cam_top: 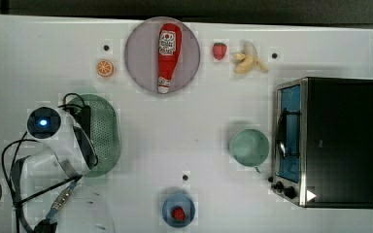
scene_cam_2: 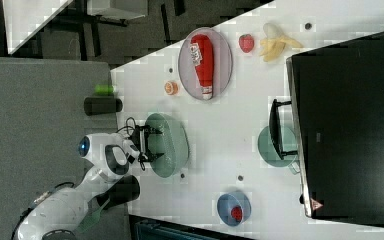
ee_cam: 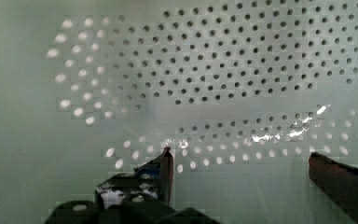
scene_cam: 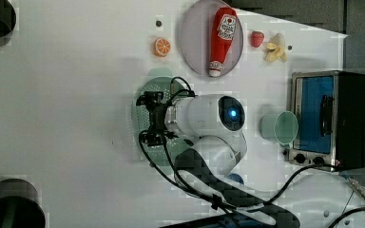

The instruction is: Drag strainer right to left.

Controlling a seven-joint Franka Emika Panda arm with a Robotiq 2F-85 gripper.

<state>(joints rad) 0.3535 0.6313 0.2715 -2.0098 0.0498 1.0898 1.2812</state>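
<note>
Reaching into the strainer (cam_top: 104, 133), the gripper (ee_cam: 240, 161) has its fingers (ee_cam: 165, 170) spread wide, down inside the perforated bowl and grasping nothing. The strainer sits on the white table (cam_top: 184, 121) toward the top view's left, well apart from the cup (cam_top: 249, 147) and the oven (cam_top: 328, 141) on the top view's right. A plate (cam_top: 138, 53) holding a ketchup bottle (cam_top: 167, 56) lies beyond it, with an orange slice (cam_top: 105, 68) beside that plate.
</note>
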